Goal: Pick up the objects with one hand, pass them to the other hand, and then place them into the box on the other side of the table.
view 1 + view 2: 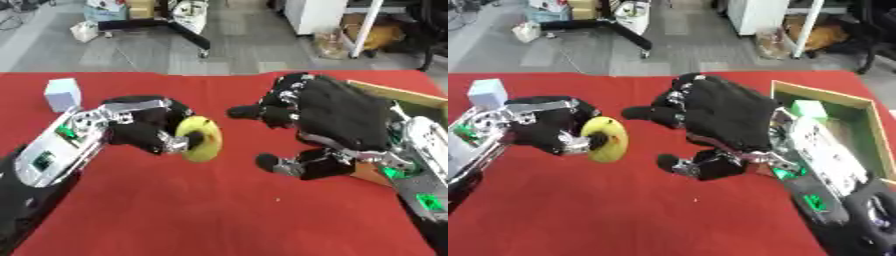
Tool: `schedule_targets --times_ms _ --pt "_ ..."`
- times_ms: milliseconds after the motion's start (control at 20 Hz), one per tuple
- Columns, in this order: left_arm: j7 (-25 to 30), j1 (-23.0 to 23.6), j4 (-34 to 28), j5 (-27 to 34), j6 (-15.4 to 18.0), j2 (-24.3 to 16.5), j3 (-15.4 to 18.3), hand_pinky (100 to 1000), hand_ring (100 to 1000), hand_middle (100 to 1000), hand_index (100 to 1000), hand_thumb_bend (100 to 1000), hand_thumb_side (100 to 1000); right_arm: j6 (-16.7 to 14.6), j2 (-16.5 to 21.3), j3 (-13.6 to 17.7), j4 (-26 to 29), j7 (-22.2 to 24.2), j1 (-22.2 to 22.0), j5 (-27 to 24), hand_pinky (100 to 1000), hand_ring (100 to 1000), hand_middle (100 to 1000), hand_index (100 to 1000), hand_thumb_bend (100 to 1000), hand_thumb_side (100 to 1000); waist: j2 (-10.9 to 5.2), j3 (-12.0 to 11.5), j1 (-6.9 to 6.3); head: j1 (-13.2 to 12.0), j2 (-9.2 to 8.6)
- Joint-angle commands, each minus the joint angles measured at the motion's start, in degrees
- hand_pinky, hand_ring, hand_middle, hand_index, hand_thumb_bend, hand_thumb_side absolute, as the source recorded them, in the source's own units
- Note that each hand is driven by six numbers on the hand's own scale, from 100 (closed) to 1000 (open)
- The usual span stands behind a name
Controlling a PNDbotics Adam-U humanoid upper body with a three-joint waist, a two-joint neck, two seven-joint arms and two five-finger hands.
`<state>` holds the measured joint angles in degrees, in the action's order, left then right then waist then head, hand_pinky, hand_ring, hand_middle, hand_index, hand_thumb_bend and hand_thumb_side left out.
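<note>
Two hands meet at frame centre over the red table (219,220). Left hand (144,127), entering from the left, is curled round a round yellow object (201,139), held above the cloth. Right hand (719,117), just right of the object and not touching it, has fingers spread and relaxed, thumb low. Box (866,112) at right edge holds a green item (808,109). White cube (63,93) sits upper left.

Both arms are black with silver-grey forearm shells carrying small green lit patches. The black-fingered left hand (144,127) has silver metal joints at the knuckles; the broad black-backed right hand (724,117) shows silver fittings near its wrist.
</note>
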<state>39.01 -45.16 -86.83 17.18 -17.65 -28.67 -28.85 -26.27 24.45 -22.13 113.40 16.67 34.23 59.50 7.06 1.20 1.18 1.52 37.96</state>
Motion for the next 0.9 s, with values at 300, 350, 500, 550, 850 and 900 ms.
schedule_targets --times_ms 300,350,500,550,850,900 --pt "1.6 -2.2 -1.8 1.3 -0.6 0.0 -0.8 583 559 454 571 156 240 3.4 -0.4 -1.1 1.2 -2.5 1.3 6.3 551 416 385 900 353 219 -2.02 0.0 0.47 0.3 0.3" --pt "1.8 -2.3 -1.8 1.4 -0.7 0.2 -0.9 583 559 454 571 156 240 3.4 -0.5 -1.3 1.2 -2.5 1.3 6.3 551 416 385 900 353 219 -2.01 0.0 0.48 0.3 0.3" --pt "2.1 -2.6 -2.0 1.5 -0.9 0.7 -1.0 583 558 453 570 156 241 3.3 -0.7 -1.8 1.2 -2.4 1.4 5.7 548 412 382 895 351 215 -1.99 0.1 0.53 0.3 0.33" --pt "2.0 -2.6 -2.0 1.5 -0.9 0.9 -0.9 583 558 453 570 156 241 3.2 -0.8 -1.9 1.2 -2.3 1.5 5.4 548 411 382 894 351 214 -1.98 0.1 0.54 0.3 0.34" --pt "1.8 -2.9 -2.0 1.1 -0.5 1.5 -0.7 583 559 453 570 152 241 2.7 -1.1 -2.6 1.2 -0.6 1.4 2.0 546 404 375 874 346 212 -1.92 0.1 0.55 0.2 0.16" --pt "1.8 -3.0 -1.9 1.0 -0.5 1.6 -0.7 583 559 453 570 151 241 2.7 -1.2 -2.7 1.2 -0.2 1.4 1.3 546 404 374 870 345 210 -1.91 0.1 0.55 0.2 0.1"
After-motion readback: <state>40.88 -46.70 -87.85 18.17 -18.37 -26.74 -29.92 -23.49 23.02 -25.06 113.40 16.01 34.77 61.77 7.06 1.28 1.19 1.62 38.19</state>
